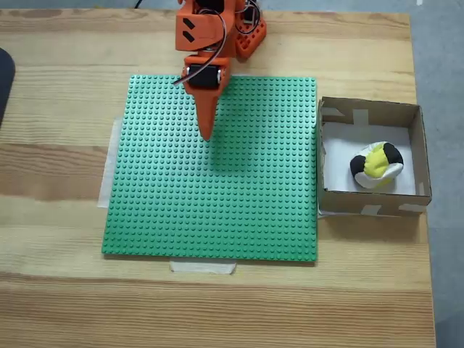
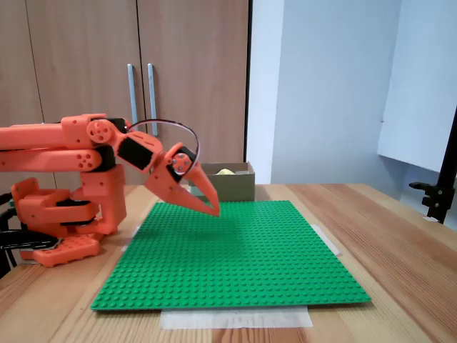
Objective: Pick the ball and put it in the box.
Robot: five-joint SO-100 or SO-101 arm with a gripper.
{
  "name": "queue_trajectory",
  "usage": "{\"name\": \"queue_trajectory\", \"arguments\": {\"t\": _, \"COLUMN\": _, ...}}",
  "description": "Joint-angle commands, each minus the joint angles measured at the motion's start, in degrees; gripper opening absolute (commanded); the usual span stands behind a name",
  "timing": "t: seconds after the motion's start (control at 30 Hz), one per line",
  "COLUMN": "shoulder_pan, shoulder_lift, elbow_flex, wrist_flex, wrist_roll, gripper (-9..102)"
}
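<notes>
My gripper hangs just above the green studded baseplate, its fingers pressed together on nothing, tip angled down and forward while the arm sits folded low over its base. The ball lies inside the box, well apart from the gripper. I judge the placing done, with only parking the arm left.

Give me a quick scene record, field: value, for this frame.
ball: inside the box, on its white bottom
box: on the table beside the green mat
hand: above the green mat, empty, jaws together, tip pointing down
green mat: taped flat to the table
table: light wood
task state: ball looks delivered
</notes>
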Motion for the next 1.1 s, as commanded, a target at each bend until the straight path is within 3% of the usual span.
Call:
{"name": "queue_trajectory", "arguments": {"t": 0.0, "shoulder_pan": 0.44, "shoulder_lift": 0.79, "elbow_flex": 2.02, "wrist_flex": -1.41, "wrist_roll": -0.79, "gripper": -1}}
{"name": "queue_trajectory", "arguments": {"t": 0.33, "shoulder_pan": 0.97, "shoulder_lift": 0.79, "elbow_flex": 9.49, "wrist_flex": -7.38, "wrist_roll": -4.13, "gripper": -1}}
{"name": "queue_trajectory", "arguments": {"t": 0.67, "shoulder_pan": 1.32, "shoulder_lift": 0.79, "elbow_flex": 9.76, "wrist_flex": -7.73, "wrist_roll": -3.69, "gripper": -1}}
{"name": "queue_trajectory", "arguments": {"t": 1.07, "shoulder_pan": 0.18, "shoulder_lift": 0.79, "elbow_flex": 7.73, "wrist_flex": -0.88, "wrist_roll": -3.08, "gripper": -1}}
